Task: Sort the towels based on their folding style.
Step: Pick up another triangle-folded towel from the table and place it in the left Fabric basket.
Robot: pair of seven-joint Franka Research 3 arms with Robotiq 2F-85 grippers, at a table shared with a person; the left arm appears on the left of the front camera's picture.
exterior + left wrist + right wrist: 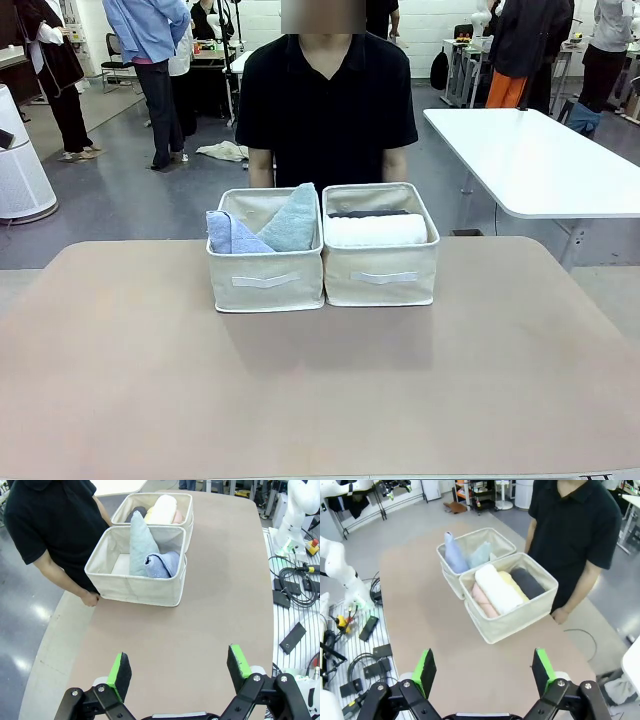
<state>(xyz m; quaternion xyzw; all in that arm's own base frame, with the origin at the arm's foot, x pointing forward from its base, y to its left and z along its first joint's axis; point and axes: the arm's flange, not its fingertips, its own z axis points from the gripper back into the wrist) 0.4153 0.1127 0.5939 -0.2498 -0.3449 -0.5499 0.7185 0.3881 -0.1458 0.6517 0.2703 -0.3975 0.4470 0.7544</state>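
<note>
Near table (300, 400) half bare; two baskets (265, 270) and person (325, 100) block far edge.

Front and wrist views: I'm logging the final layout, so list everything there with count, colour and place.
Baskets: two, cream, side by side mid-table; left basket, right basket.
Triangle-folded towels: two in the left basket; light blue, grey-teal.
Rolled towels: four in the right basket; white, pink, yellow, dark grey.
Table: one, beige.
Person: one, black shirt, far side, a hand at the table edge.
Left gripper: jaws open, above the table.
Right gripper: jaws open, above the table.
</note>
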